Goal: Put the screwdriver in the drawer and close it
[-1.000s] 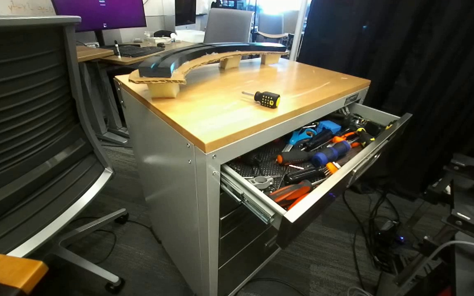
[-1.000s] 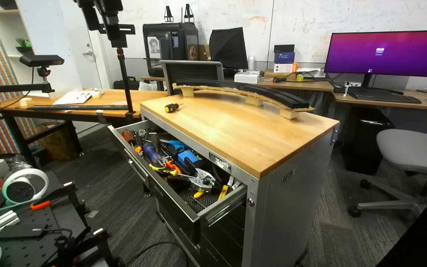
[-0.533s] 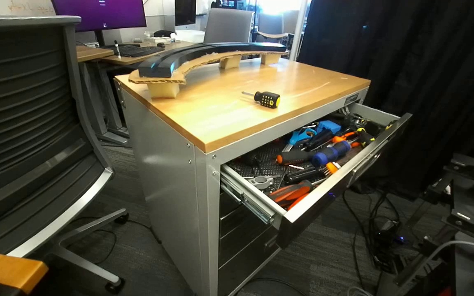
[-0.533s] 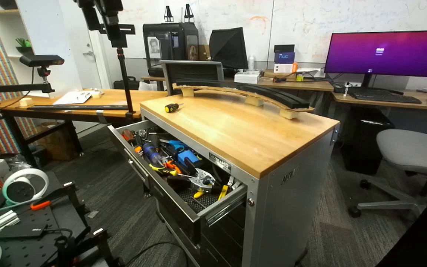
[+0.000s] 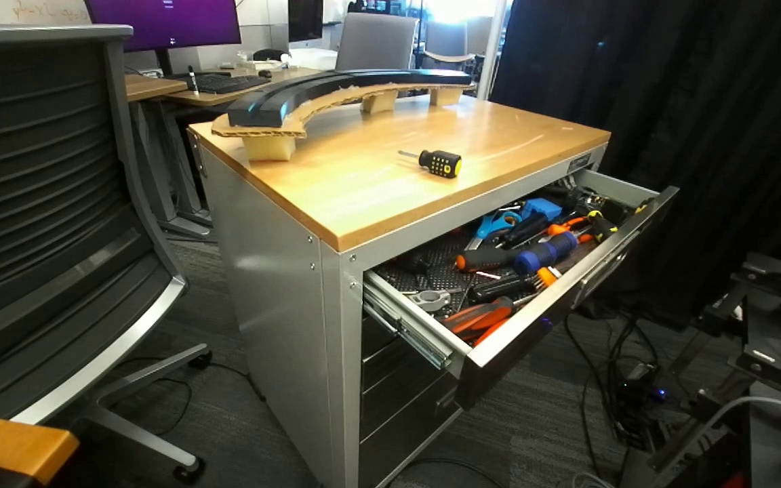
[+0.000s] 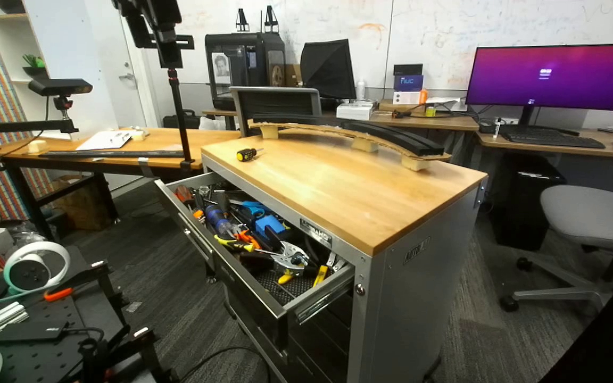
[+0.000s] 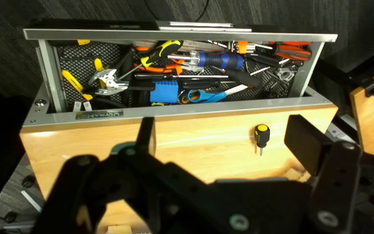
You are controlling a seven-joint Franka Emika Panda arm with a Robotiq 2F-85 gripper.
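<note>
The stubby black and yellow screwdriver [image 5: 441, 164] lies on the wooden cabinet top near its front edge, and also shows there in an exterior view [image 6: 246, 154]. The uppermost grey drawer [image 5: 573, 279] is pulled open and full of tools, also seen in an exterior view [image 6: 242, 279]. In the wrist view my gripper [image 7: 223, 132] is wide open with nothing in it, above the cabinet top. There the screwdriver [image 7: 262, 138] appears between the fingers, closer to the right finger, and the drawer [image 7: 93, 34] is beyond them. Dark gripper parts [image 6: 155, 32] hang at the top of an exterior view.
A black curved bar on cardboard and foam blocks [image 5: 377, 91] stands along the back of the cabinet top. A thin stand [image 6: 179, 114] rises from a wooden table beside the cabinet. A chair [image 5: 45, 203] is near the cabinet's side. Scissors [image 7: 211, 96] lie in the drawer.
The dark gripper parts at the top of an exterior view have shifted slightly right. A person's arm shows more at the left edge. The screwdriver and drawer have not moved.
</note>
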